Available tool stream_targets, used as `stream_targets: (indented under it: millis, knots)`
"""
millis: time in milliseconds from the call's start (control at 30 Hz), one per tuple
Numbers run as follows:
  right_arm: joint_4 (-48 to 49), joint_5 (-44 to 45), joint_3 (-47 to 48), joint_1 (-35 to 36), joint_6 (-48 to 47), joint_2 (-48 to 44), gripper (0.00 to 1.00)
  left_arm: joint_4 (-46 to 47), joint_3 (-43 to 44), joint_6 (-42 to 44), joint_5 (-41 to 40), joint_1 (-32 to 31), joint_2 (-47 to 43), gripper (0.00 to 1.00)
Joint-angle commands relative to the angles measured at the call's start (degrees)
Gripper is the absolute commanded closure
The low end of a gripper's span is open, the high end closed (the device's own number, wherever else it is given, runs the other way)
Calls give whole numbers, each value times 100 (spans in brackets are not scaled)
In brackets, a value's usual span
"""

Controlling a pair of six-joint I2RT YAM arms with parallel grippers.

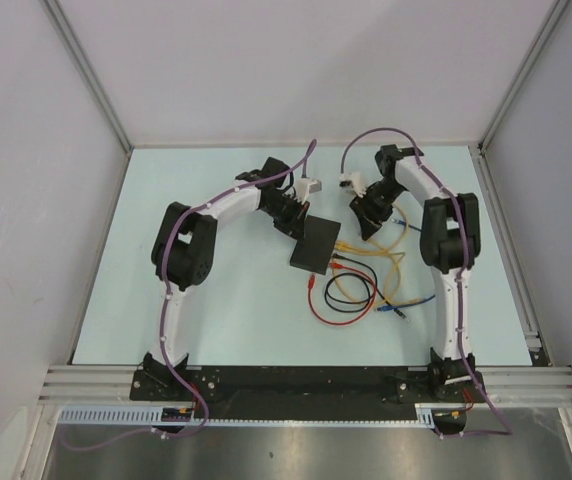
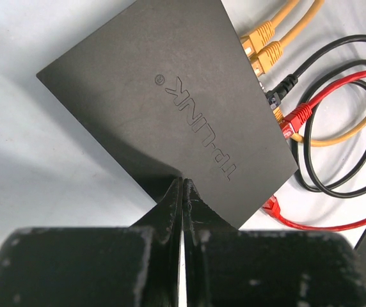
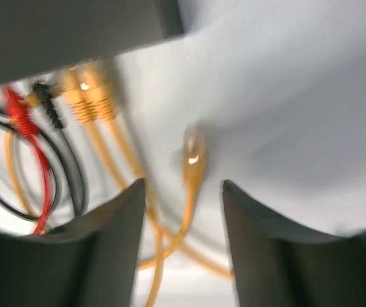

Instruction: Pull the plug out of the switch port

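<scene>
The switch (image 1: 315, 249) is a flat black box (image 2: 164, 109) lying on the pale table. My left gripper (image 2: 183, 182) is shut with nothing in it, its tips at the switch's near edge. Three yellow plugs (image 2: 260, 48), a black plug (image 2: 284, 86) and a red plug (image 2: 297, 118) sit in its ports. My right gripper (image 3: 183, 185) is open just right of the switch (image 3: 61, 32). A loose yellow plug (image 3: 192, 153) lies on the table ahead of the gap between its fingers, out of any port. The right wrist view is blurred.
Yellow, black and red cables (image 1: 361, 285) loop on the table in front of the switch. A second red plug (image 2: 272, 206) lies free by the switch's corner, and a blue plug (image 1: 398, 311) lies nearer the right arm. Grey walls enclose the table on three sides.
</scene>
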Motion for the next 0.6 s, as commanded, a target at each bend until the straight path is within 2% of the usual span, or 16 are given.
stream_targets:
  millis: [0, 33, 100, 167, 300, 400, 567]
  knots:
    - [2337, -285, -1330, -667, 970, -2040, 38, -14, 191, 99, -68, 13, 129, 100]
    - [2659, -208, -1838, -792, 1617, -2470, 34, 3, 209, 82, -68, 13, 138, 100]
    - [2864, 100, -2140, -1064, 2026, -2737, 35, -6, 235, 55, -24, 22, 121, 100]
    - [2733, 624, -2710, -1354, 2369, -3027, 35, -23, 279, 3, 29, 30, 112, 99]
    - [2452, 1093, -3871, -1662, 2563, -3528, 35, -41, 358, -59, 82, 48, 129, 99]
    - [2372, 1068, -4645, -1812, 2722, -3818, 38, 29, 385, -94, 90, 48, 138, 98]
    - [2249, 602, -4954, -1479, 2739, -3767, 39, -40, 332, -51, 81, 48, 86, 98]
